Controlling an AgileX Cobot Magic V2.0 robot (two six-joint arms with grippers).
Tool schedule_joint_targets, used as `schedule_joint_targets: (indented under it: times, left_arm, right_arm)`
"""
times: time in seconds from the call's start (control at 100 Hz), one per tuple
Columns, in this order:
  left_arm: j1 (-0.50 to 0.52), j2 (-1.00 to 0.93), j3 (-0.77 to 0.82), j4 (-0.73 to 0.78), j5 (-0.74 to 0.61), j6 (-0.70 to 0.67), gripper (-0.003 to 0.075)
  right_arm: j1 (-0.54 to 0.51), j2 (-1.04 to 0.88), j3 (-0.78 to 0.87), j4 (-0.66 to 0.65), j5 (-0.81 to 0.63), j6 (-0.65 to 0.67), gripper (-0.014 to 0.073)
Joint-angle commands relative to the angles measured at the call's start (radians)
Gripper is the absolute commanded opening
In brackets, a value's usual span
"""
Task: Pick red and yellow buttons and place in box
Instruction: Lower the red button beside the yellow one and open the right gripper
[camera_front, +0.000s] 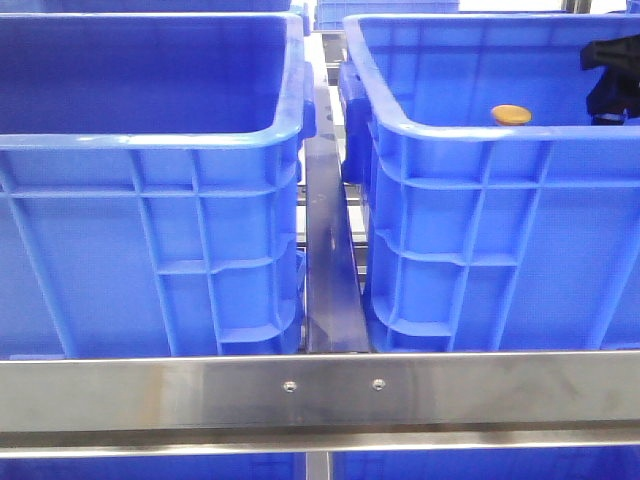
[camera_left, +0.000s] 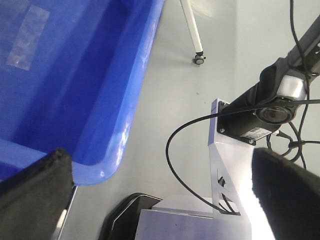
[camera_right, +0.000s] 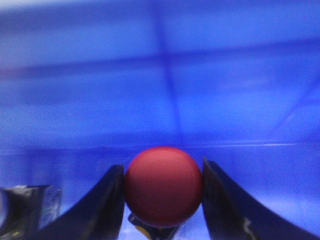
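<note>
The yellow button (camera_front: 511, 115) lies inside the right blue crate (camera_front: 470, 180), just behind its near rim. My right gripper (camera_right: 163, 187) is shut on the red button (camera_right: 163, 186), which sits squeezed between both fingers inside a blue crate. In the front view only a black part of the right arm (camera_front: 612, 75) shows at the right crate's far right; the red button is hidden there. My left gripper (camera_left: 160, 195) is open and empty, outside and beside a blue crate's corner (camera_left: 107, 170), over the grey floor.
A second blue crate (camera_front: 150, 190) stands at the left, a metal rail (camera_front: 330, 270) between the two. A steel bar (camera_front: 320, 390) crosses the front. In the left wrist view, a camera on a metal bracket (camera_left: 235, 160) and black cables (camera_left: 172, 150) hang close.
</note>
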Motion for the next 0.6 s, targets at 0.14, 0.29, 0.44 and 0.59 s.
schedule_joint_targets:
  times: [0.14,0.29,0.44,0.59]
  left_arm:
    - [-0.004,-0.038,-0.032,-0.065,-0.014,0.000,0.0679]
    - [-0.004,-0.038,-0.032,-0.065,-0.014,0.000,0.0679]
    - [-0.004,-0.038,-0.032,-0.065,-0.014,0.000,0.0679]
    - [-0.004,-0.038,-0.032,-0.065,-0.014,0.000,0.0679]
  right_arm:
    - [-0.006,-0.031,-0.039,0.012,-0.020,-0.010,0.0247]
    - [-0.006,-0.031,-0.039,0.012,0.001,-0.010,0.0318]
    - [-0.006,-0.031,-0.039,0.012,0.024,-0.010,0.0426]
    - [-0.006,-0.031,-0.039,0.012,0.033,-0.010,0.0436]
